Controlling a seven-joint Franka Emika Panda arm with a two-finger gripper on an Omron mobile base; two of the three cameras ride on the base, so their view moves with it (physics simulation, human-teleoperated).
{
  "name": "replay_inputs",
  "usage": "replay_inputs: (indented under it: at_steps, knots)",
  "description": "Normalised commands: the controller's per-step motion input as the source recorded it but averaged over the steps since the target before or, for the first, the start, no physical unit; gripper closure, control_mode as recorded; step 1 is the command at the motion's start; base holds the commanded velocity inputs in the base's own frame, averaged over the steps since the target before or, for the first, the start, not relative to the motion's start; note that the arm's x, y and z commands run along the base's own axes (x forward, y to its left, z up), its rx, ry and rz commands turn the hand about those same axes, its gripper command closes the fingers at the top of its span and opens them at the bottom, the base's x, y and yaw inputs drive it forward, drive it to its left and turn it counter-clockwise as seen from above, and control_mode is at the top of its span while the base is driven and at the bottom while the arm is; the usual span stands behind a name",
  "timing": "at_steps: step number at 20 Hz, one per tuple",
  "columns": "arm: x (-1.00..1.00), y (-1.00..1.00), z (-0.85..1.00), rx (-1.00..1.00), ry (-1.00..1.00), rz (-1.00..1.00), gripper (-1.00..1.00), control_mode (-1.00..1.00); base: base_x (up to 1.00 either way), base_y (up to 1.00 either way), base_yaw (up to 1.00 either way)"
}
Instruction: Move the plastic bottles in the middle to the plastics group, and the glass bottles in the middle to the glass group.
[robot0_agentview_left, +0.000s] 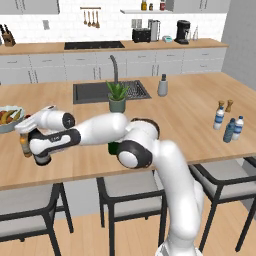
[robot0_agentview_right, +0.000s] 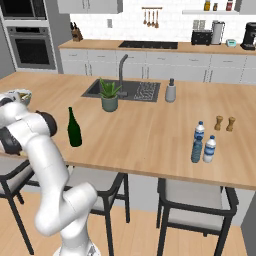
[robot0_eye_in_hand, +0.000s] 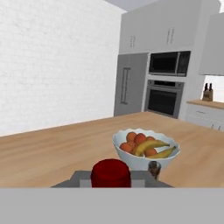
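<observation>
The gripper sits at the left edge of the left base view, clenched on the red-topped wine bottle, held upright. An amber bottle of the glass group stands just beside it, before the fruit bowl.

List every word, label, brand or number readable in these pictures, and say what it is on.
None can be read.
Water bottles: blue labels, print too small.
Dark green wine bottle: no label showing.
Red-topped bottle: its label is hidden.
Coffee maker and toaster: no markings legible.
</observation>
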Motion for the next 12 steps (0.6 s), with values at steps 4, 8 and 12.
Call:
replay_inputs:
  at_steps: [4,8,12]
  knots:
    - [0.00,0.00,0.00,0.00,0.00,0.00,1.00,-1.00,0.00,0.00,0.00]
    - [0.00,0.00,0.00,0.00,0.00,0.00,-1.00,-1.00,0.00,0.00,0.00]
    - [0.00,0.00,0.00,0.00,0.00,0.00,-1.00,-1.00,0.00,0.00,0.00]
